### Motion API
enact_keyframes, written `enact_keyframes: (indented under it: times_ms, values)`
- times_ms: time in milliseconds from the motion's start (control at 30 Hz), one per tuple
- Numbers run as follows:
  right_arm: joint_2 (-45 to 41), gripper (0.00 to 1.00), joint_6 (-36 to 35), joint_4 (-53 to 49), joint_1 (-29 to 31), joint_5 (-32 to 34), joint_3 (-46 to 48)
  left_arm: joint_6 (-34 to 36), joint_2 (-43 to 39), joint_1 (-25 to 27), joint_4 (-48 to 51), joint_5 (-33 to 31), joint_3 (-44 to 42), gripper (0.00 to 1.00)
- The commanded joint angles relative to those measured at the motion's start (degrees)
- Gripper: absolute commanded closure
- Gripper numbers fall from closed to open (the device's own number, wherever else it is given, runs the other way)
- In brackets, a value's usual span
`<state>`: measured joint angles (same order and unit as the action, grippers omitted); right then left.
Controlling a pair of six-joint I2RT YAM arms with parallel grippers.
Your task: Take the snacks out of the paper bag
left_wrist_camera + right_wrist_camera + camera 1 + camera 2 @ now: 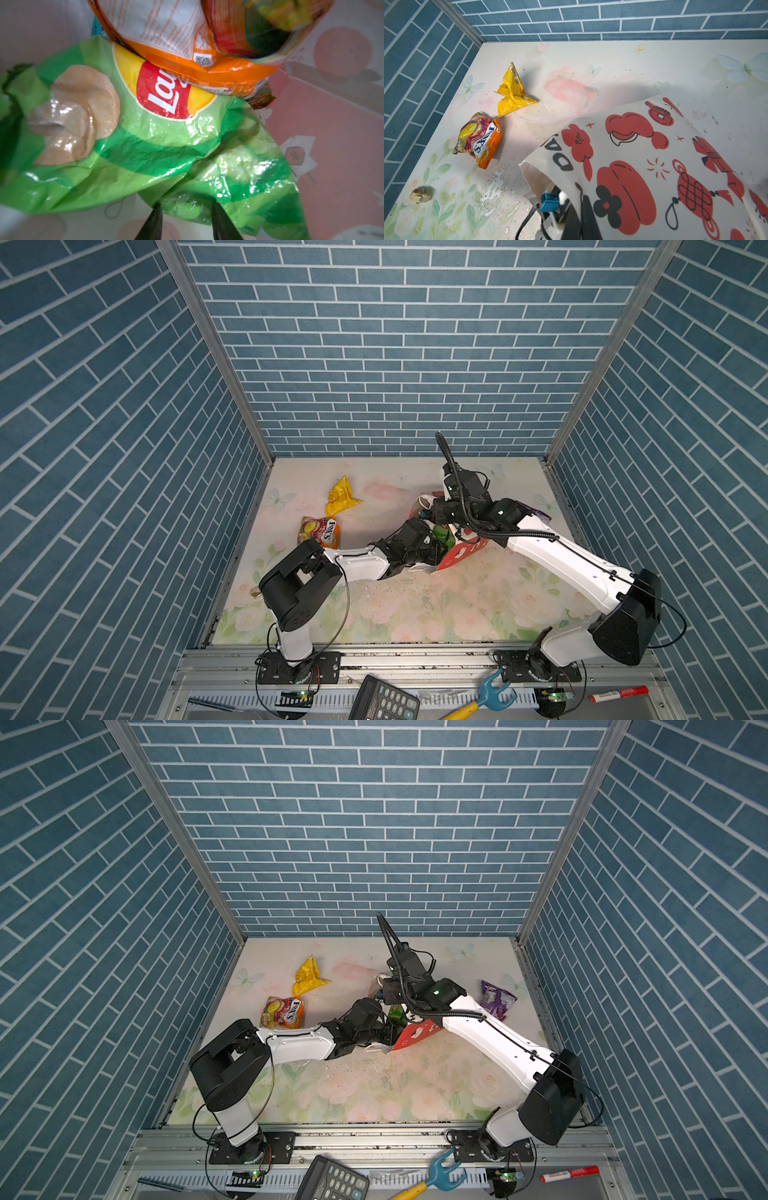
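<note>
The paper bag (461, 551) (415, 1036) lies on its side mid-table, and its printed white face (633, 155) is lifted. My right gripper (432, 510) (583, 218) is shut on the bag's rim. My left gripper (186, 205) (432, 547) reaches into the mouth, its fingers closing on a fold of the green Lay's packet (145, 135) (397, 1015). An orange packet (187, 52) rests on the Lay's, with a teal corner (96, 31) behind it. Out on the table lie a yellow packet (341, 495) (513, 93), an orange Fox's bag (320, 531) (479, 139) and a purple packet (496, 999).
A small beige strap-like object (419, 195) lies near the left wall. On the front rail sit a calculator (382, 699), a blue and yellow toy fork (490, 693) and a red marker (619, 694). Blue brick walls close in three sides.
</note>
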<state>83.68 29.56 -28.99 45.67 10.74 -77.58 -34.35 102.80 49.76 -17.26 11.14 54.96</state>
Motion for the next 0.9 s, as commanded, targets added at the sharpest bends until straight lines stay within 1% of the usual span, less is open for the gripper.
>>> enact_keyframes:
  times_ms: [0,33,133,200,300,867]
  values:
    - [-2.71,1.0,0.23,0.82,-0.14,1.73,0.84,0.57,0.96,-0.19,1.08,-1.71,1.12,0.69]
    - [-2.73,1.0,0.33,0.87,-0.16,1.69,0.93,0.55,0.82,-0.23,1.17,-2.05,0.95,0.71]
    - [-2.6,1.0,0.32,0.87,-0.16,1.47,1.16,0.73,0.23,-0.36,1.35,-2.61,0.75,0.87]
    - [-2.56,1.0,0.32,0.84,-0.14,1.49,1.18,0.74,-0.15,-0.45,1.46,-2.7,0.52,0.96]
    - [-2.65,1.0,0.32,0.87,-0.12,1.56,1.34,0.77,-1.05,-0.62,1.79,-3.15,0.24,1.0]
    - [-2.47,1.0,0.32,0.18,-0.1,2.52,1.91,0.94,-3.56,-2.34,2.08,-3.92,-1.5,1.0]
